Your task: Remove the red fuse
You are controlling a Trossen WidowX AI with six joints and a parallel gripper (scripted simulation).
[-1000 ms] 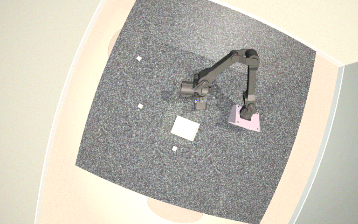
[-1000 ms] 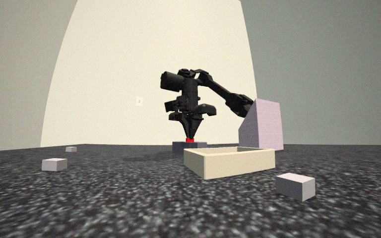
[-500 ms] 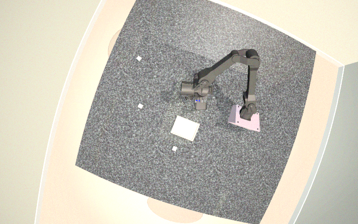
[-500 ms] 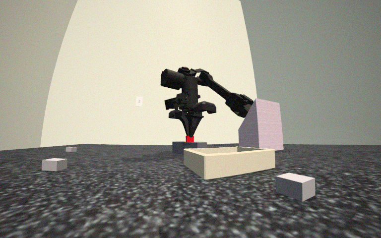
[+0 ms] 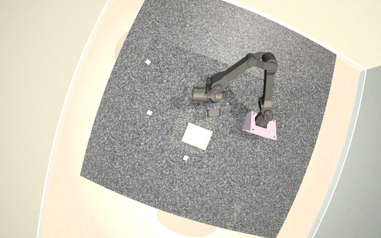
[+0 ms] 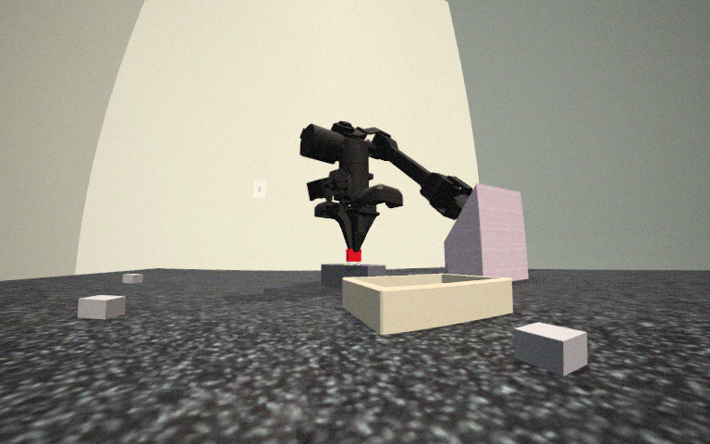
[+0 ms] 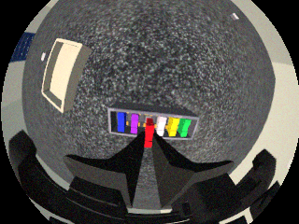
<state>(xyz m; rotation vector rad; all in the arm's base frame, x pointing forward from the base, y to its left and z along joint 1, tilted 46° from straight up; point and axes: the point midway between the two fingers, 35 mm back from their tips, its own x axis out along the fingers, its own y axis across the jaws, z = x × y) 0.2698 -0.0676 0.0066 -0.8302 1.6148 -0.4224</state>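
Note:
My gripper (image 6: 355,248) (image 7: 149,134) (image 5: 214,113) is shut on the red fuse (image 6: 353,255) (image 7: 149,142) and points down above the fuse block (image 6: 335,275) (image 7: 110,123). The fuse is upright, its red body raised above the block's top. Pale prongs show below it; whether their ends are clear of the block I cannot tell. In the wrist view the block holds a blue fuse (image 7: 121,122), a purple fuse (image 7: 135,123), a white fuse (image 7: 161,125), a yellow fuse (image 7: 173,126) and a green fuse (image 7: 185,127). The cream tray (image 5: 196,136) (image 6: 445,306) (image 7: 77,77) looks empty where its inside shows.
The arm's base stands on a pink sloped stand (image 5: 268,130) (image 6: 505,230), right of the block in the top and exterior views. One small white block (image 5: 185,157) lies near the tray; another (image 5: 149,112) and a third (image 5: 148,62) lie farther left in the top view.

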